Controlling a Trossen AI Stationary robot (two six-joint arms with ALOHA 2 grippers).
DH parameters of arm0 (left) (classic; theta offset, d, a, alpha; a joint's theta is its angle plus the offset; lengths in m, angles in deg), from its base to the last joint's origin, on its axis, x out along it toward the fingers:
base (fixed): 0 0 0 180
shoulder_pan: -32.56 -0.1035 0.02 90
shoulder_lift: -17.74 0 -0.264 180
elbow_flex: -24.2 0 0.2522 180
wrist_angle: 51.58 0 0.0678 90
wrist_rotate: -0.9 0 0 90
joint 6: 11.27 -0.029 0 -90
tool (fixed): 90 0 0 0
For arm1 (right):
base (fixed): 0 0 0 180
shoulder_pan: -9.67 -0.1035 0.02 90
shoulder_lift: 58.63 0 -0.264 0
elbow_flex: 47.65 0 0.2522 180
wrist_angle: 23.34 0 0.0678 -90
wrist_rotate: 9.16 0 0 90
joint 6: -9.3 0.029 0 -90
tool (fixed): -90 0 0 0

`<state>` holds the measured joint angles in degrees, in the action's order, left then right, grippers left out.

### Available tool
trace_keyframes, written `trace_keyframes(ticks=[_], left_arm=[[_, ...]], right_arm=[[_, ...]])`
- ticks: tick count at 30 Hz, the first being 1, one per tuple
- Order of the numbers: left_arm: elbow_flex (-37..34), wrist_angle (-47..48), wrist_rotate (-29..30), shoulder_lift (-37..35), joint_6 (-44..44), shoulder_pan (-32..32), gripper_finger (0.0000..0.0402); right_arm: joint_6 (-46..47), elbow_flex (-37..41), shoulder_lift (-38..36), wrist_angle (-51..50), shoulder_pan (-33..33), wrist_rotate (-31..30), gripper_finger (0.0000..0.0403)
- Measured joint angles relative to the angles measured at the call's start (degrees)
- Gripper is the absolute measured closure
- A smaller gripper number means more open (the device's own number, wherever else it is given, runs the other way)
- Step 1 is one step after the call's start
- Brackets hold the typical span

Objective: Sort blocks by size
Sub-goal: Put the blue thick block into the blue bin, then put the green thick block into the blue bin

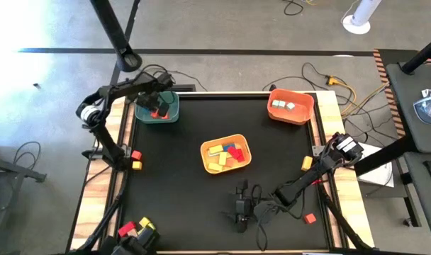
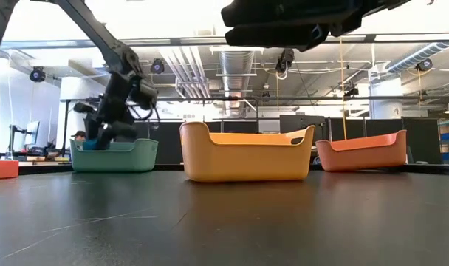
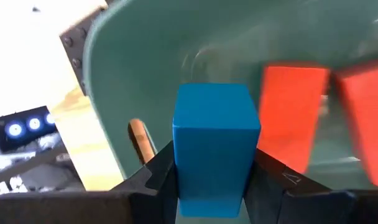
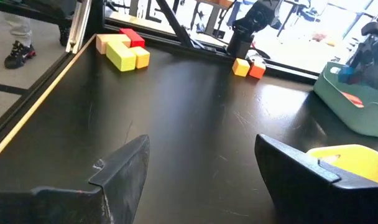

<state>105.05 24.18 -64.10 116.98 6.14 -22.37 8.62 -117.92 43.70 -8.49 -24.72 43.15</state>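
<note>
Blue block sits clamped between left gripper fingers inside the green bin, beside red blocks; the high view hides this grip. Right gripper, spread wide and empty, hovers near the yellow bin.

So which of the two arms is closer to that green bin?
The left. The left gripper hangs right over the green bin, shut on a blue block. The right gripper is open, low over the table's near side, past the yellow bin.

Left gripper reaching forward, jaws clamped; right gripper low, jaws apart
</note>
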Motion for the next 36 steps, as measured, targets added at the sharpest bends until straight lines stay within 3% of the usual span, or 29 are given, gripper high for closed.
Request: trace_keyframes(ticks=[8, 16, 24, 30, 36], left_arm=[[-0.04, -0.48, 1.04, 4.12, 0.62, -1.34, 0.0285], [-0.04, -0.5, 1.04, 5.27, 0.4, -1.34, 0.0205], [1.32, 5.06, 1.02, 0.33, -0.36, 1.15, 0.0194], [2.13, 10.48, -0.77, -10.31, 1.18, 9.68, 0.0193], [-1.01, 10.5, -6.84, -22.3, 8.19, 27.82, 0.0192]], right_arm=[[0.7, 0.0, 0.0, -0.61, 0.0, 0.02, 0.0112], [0.95, 0.0, -0.02, -0.83, 0.0, 0.04, 0.0101], [0.61, 0.02, -0.02, -0.88, 0.15, 0.07, 0.0108], [-0.42, 0.03, -0.02, -0.9, 0.17, 0.09, 0.0105], [-1.09, 0.04, -0.02, -1.62, 0.17, 0.11, 0.0097]])
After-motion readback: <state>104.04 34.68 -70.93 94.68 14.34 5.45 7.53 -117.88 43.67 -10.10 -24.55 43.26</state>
